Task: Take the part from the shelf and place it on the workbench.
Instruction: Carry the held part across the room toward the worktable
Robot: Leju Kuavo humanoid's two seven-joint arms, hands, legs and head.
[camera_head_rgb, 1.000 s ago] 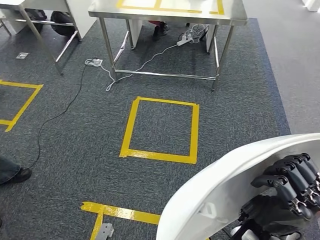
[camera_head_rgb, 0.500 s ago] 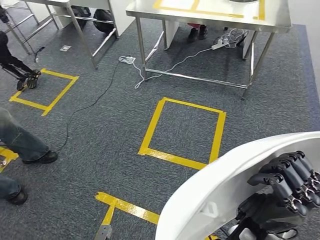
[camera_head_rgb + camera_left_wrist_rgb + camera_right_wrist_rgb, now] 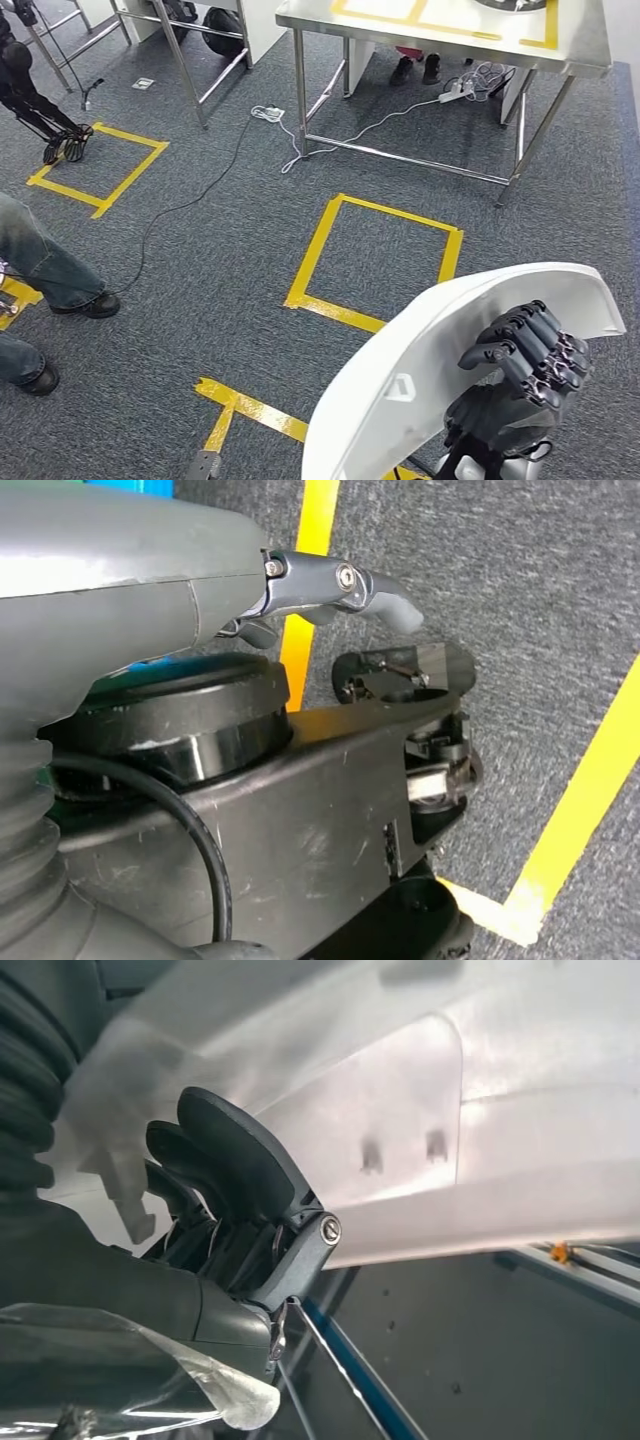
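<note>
A large white curved part (image 3: 411, 375) fills the lower right of the head view. My right hand (image 3: 524, 350) grips its edge, with the dark fingers curled over the white rim. In the right wrist view the fingers (image 3: 234, 1180) press against the part's pale inner face (image 3: 490, 1160). The steel workbench (image 3: 453, 35) stands ahead at the far side of the carpet, with yellow tape marked on its top. My left hand (image 3: 226, 580) hangs over the carpet, one finger (image 3: 377, 592) stretched out straight and nothing in it.
A yellow tape square (image 3: 324, 240) marks the grey carpet in front of the workbench. White cables (image 3: 283, 125) trail by its legs, and feet (image 3: 411, 68) show under it. A person's legs (image 3: 45, 270) stand at the left. A second table (image 3: 189, 40) is at the far left.
The camera has swung and the whole scene has shifted right. More of the white part's far edge now shows in the head view. My right hand keeps the same grip.
</note>
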